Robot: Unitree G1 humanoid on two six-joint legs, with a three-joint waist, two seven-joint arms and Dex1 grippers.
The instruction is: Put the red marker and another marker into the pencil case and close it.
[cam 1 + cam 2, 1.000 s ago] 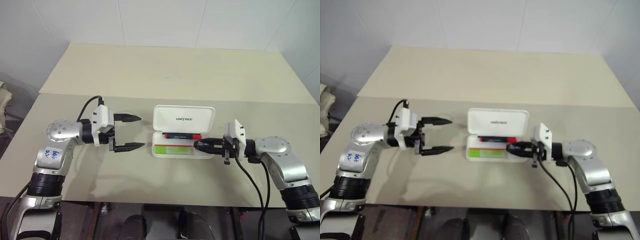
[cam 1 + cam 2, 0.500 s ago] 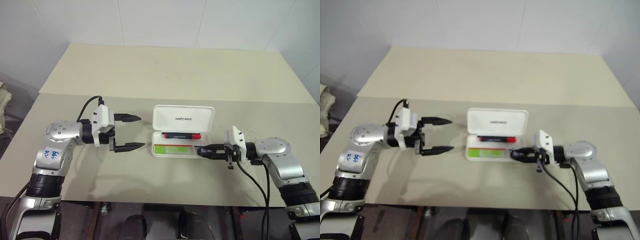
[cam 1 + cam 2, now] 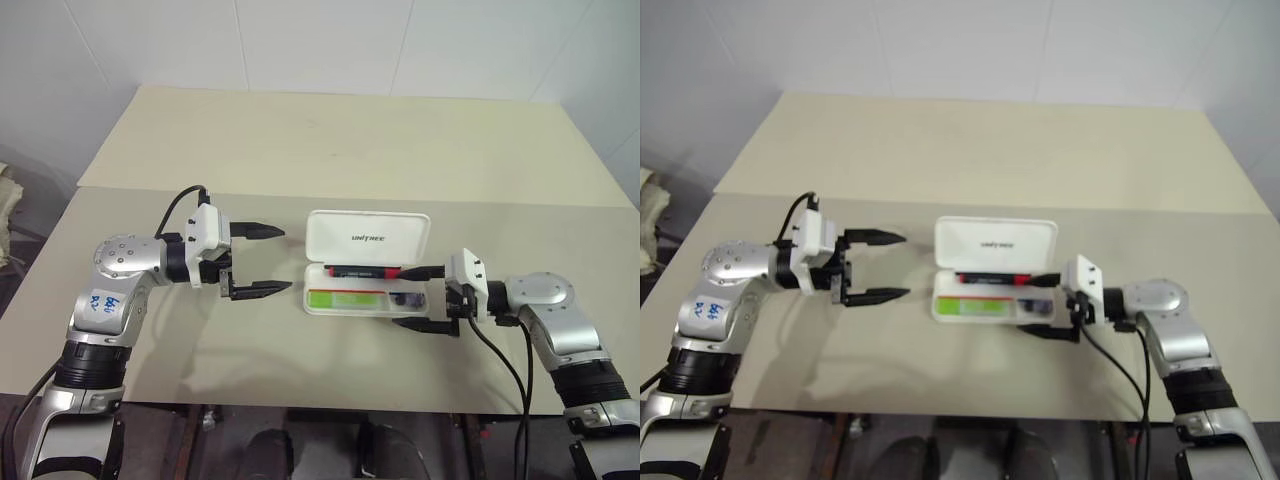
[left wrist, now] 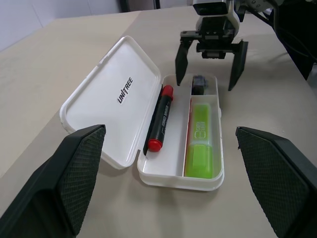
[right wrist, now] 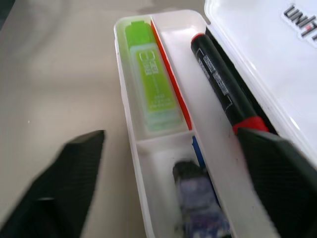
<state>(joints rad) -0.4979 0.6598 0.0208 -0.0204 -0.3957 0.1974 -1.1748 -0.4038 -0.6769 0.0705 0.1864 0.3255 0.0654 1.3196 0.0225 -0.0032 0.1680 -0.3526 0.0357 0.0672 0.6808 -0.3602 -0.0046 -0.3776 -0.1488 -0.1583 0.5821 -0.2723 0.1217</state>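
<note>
Red marker (image 4: pixel 159 120), a slim black barrel with a red cap and red band, lies in the long compartment of the case (image 4: pixel 124 163) next to the hinge. The highlighter (image 4: pixel 200 140), light green and see-through with a brighter cap, lies in the front compartment, parted from the marker by a thin red-edged divider. A small dark thing (image 4: pixel 199 83) sits in the short compartment at the end nearest the right gripper (image 3: pixel 418 297). The case is white with rounded corners, its lid tipped back and open, "UNITREE" printed inside. The right gripper stands spread wide at that end, one finger on either side of the case's end, holding nothing. The left gripper (image 3: pixel 260 260) hangs wide and empty, apart from the case's other end. All rests on a beige table (image 3: pixel 330 150).
</note>
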